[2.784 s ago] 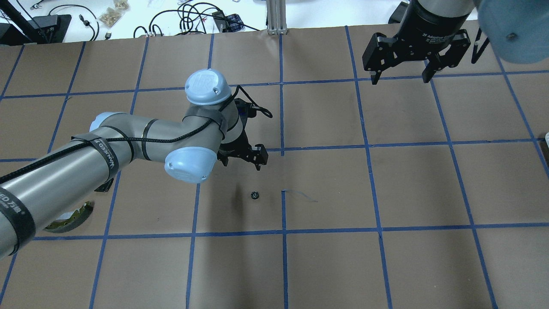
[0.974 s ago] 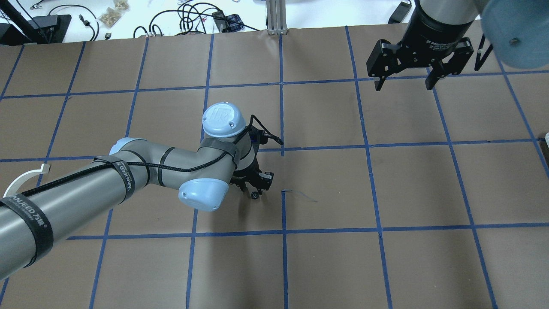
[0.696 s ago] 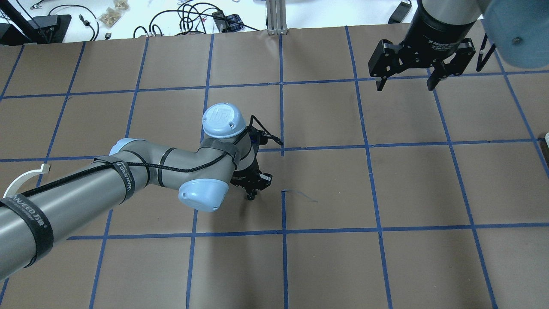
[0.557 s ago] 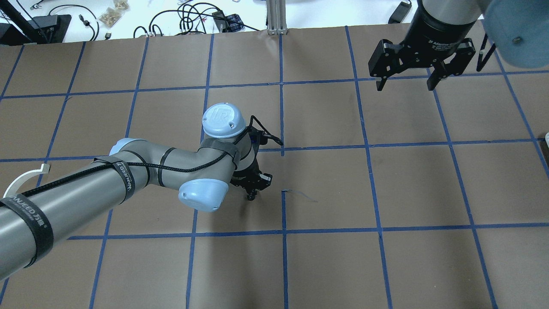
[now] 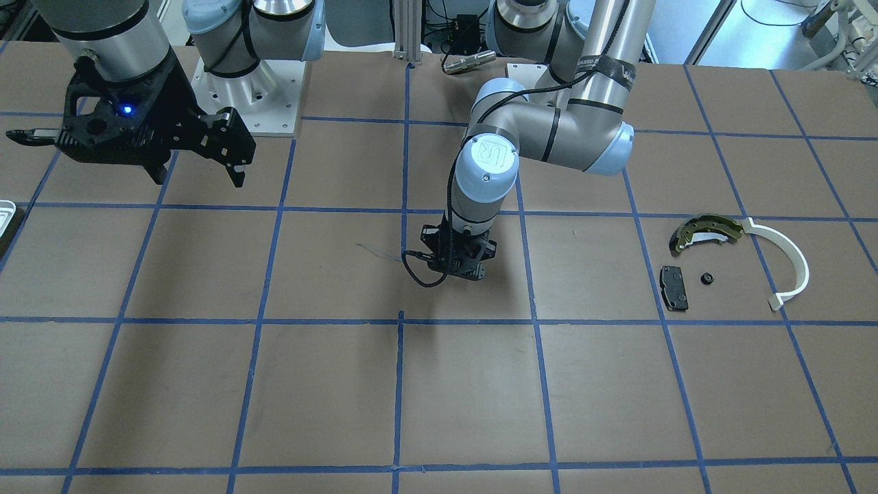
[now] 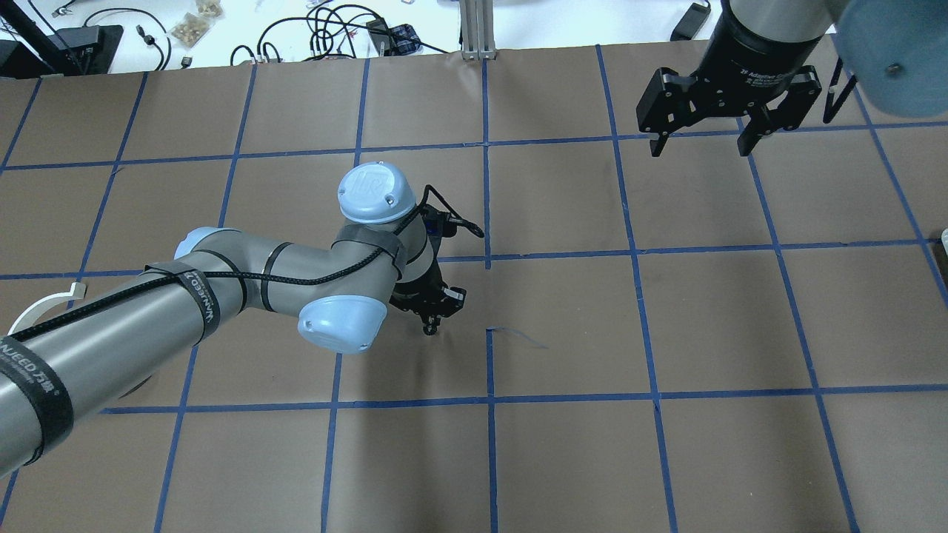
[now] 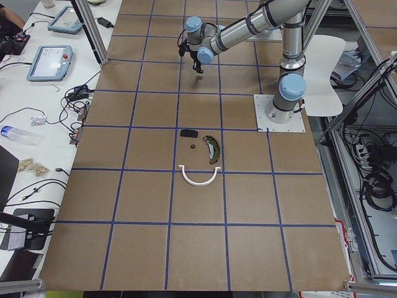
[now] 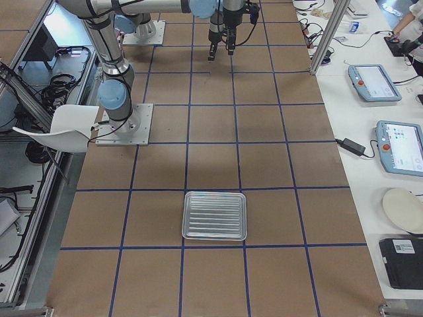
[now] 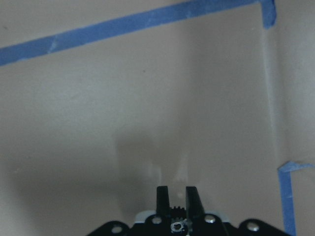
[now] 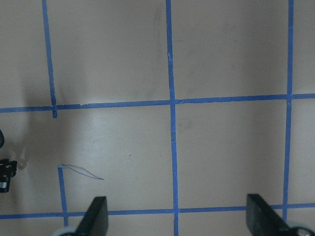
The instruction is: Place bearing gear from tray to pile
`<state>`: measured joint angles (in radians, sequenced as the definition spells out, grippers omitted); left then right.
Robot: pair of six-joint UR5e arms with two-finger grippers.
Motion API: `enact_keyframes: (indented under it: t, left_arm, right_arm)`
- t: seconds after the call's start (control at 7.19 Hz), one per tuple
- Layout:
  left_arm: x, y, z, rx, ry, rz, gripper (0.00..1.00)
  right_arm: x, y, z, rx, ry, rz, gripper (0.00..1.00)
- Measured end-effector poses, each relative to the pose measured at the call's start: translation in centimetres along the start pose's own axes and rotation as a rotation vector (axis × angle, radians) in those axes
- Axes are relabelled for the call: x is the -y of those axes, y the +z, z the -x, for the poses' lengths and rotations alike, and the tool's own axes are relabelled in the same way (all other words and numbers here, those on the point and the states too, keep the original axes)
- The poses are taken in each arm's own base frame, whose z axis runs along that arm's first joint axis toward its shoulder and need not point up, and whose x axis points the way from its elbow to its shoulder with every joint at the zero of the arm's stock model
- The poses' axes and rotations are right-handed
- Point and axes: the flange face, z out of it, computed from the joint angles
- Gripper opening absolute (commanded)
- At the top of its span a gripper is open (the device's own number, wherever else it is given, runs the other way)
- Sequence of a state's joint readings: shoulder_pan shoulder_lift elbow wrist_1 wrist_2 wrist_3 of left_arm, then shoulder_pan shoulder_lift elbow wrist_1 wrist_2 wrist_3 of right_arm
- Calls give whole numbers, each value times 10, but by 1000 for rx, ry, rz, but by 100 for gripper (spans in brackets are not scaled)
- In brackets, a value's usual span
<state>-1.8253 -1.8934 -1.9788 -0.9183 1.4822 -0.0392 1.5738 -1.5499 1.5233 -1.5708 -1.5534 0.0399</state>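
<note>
My left gripper [image 9: 176, 190] is shut on the small dark bearing gear [image 9: 176, 212], which sits between its fingers a little above the brown paper. The gripper shows near the table's middle in the overhead view [image 6: 429, 328] and in the exterior left view [image 7: 198, 67]. The pile lies toward my left: an olive-gold brake shoe [image 5: 706, 230], a white arc [image 5: 789, 264], a dark brake pad [image 5: 673, 287] and another small black gear [image 5: 706, 278]. The tray [image 8: 215, 194] stands empty near the table's right end. My right gripper [image 6: 699, 151] is open, empty and held high.
The table is covered in brown paper with a blue tape grid. A pen mark [image 6: 518, 337] lies just right of the left gripper. Cables and tablets lie beyond the table's far edge [image 6: 311, 29]. The white arc's end shows beside my left arm [image 6: 37, 311].
The left gripper came down over the gear on the paper and shut on it. It has now risen with the gear and shifted a little back and left. The right gripper barely moved.
</note>
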Motion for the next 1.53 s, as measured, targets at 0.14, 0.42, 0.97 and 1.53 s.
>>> enact_keyframes:
  t: [0.14, 0.42, 0.97, 1.53]
  left_arm:
    - [14, -16, 25, -1, -36, 4, 0]
    - [48, -62, 107, 15, -93, 7, 0]
    - [39, -111, 334, 20, -251, -35, 0]
    - [-35, -90, 502, 25, -233, -2, 0]
  right_arm:
    - [0, 0, 0, 1, 0, 0, 100]
    - [0, 0, 0, 1, 1, -1, 100]
    - [0, 0, 0, 1, 3, 0, 100]
    - [0, 0, 0, 1, 4, 1, 100]
